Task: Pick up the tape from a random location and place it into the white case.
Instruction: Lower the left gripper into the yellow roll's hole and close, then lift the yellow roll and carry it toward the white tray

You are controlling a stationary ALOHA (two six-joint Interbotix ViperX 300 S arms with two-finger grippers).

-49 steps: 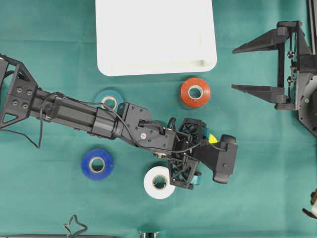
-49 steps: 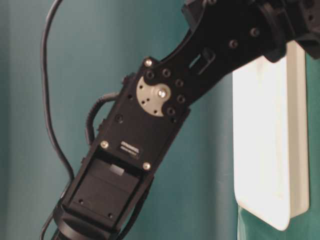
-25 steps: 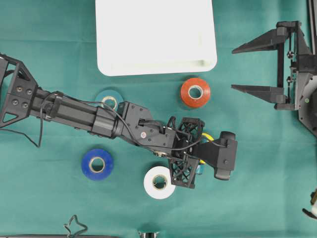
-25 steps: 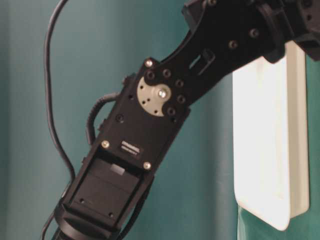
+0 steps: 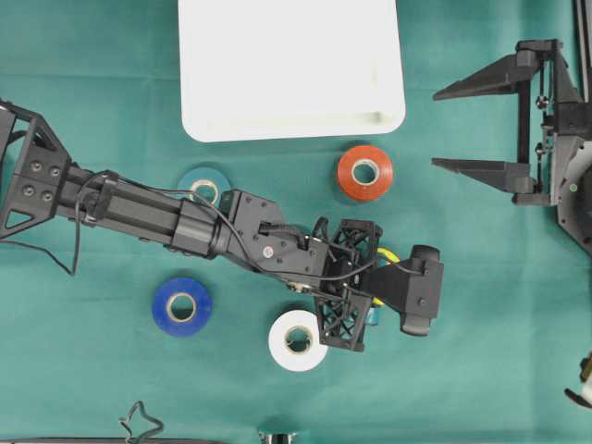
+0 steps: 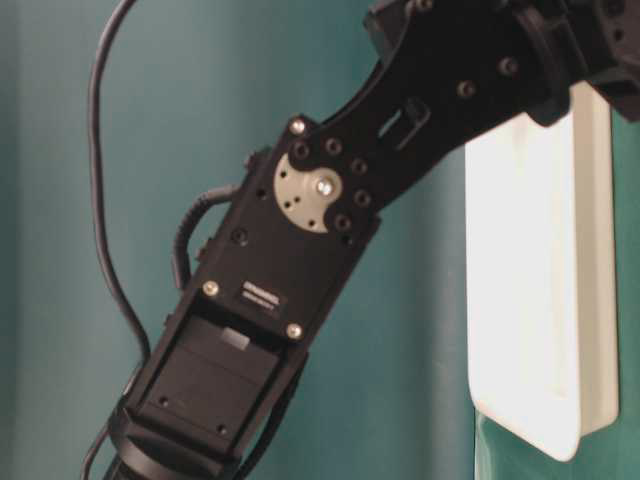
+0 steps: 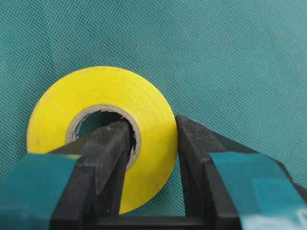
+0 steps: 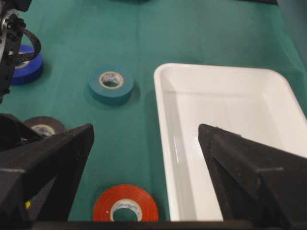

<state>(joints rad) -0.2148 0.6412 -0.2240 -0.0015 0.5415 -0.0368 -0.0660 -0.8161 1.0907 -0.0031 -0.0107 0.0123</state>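
One roll in hand: I have the left gripper (image 7: 153, 167) down on the yellow tape (image 7: 103, 129), so I judge the pick step is nearly done.
Grip state: one finger (image 7: 108, 158) sits inside the core and the other against the outer face, both touching the band, pinching the roll's wall between them.
Tape location: on the green cloth (image 5: 481, 351), mostly hidden under my left gripper (image 5: 370, 287) from overhead, only a yellow sliver showing.
Tray location: the white case (image 5: 291, 65) lies at about 11 o'clock from the held roll, well apart, with the red tape (image 5: 364, 172) between them.
Next move, as I judge it: lift straight up, swing toward 11 o'clock, clear the raised rim, then let go inside.
Risk: a one-wall pinch may let the roll tilt on the lift.
Right gripper (image 5: 481, 125): spread wide, parked at the 3 o'clock edge, holding nothing.
Other rolls: white tape (image 5: 297, 339), blue tape (image 5: 181, 306) and teal tape (image 5: 204, 186) lie loose on the cloth.
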